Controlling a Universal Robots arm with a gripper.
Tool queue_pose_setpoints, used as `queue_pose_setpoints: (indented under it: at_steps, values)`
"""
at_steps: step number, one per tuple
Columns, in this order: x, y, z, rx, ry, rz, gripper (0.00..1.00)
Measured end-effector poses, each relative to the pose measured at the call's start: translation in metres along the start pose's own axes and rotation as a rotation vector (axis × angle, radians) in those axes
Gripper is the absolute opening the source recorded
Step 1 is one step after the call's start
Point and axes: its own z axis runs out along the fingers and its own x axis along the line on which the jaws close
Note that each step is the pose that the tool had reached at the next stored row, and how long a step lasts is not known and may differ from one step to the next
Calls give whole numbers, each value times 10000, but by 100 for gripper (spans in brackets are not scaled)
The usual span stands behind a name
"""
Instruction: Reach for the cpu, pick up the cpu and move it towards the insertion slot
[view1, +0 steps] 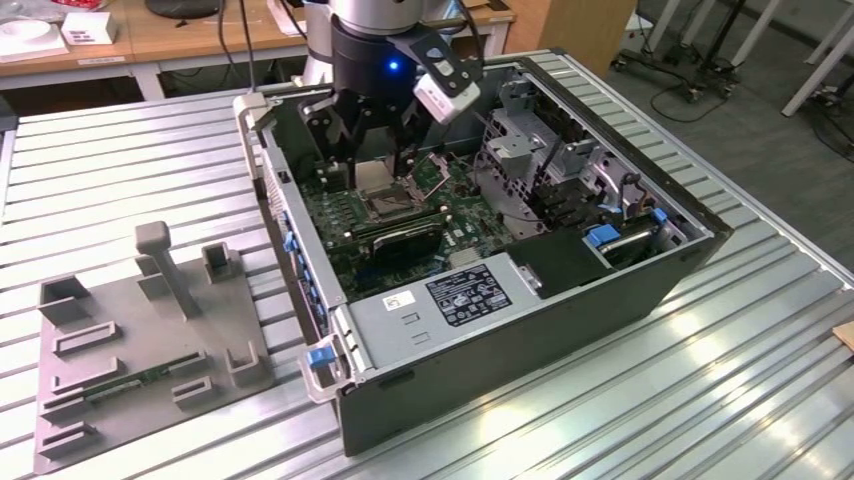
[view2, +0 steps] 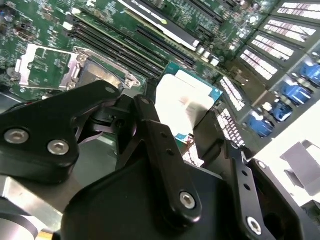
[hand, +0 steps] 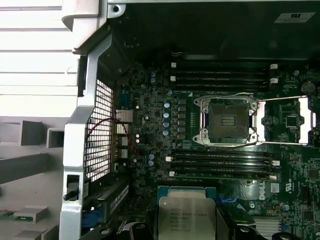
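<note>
My gripper (view1: 364, 160) hangs inside the open computer case, shut on the cpu (view2: 186, 97), a flat square chip with a silvery top and pale rim. In the second wrist view the black fingers (view2: 152, 127) clamp the chip's two sides. The first wrist view has the cpu (hand: 185, 215) a short way off from the insertion slot (hand: 227, 120), a square socket with a shiny frame and dark centre on the green motherboard. Its load plate (hand: 290, 120) is swung open beside it. In the exterior view the insertion slot (view1: 390, 207) lies just below and in front of the gripper.
Long black memory slots (hand: 222, 162) flank the socket on both sides. The case walls (view1: 287, 210), a drive cage (view1: 534, 150) and a grey cover (view1: 441, 300) hem in the board. A grey fixture plate (view1: 134, 350) holding a green memory stick sits on the slatted metal table (view1: 120, 160).
</note>
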Motion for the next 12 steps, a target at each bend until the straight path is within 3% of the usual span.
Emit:
queue_pose_setpoints:
  at_steps: [12]
  values:
    - [-287, 38, 26, 0, 0, -1, 54]
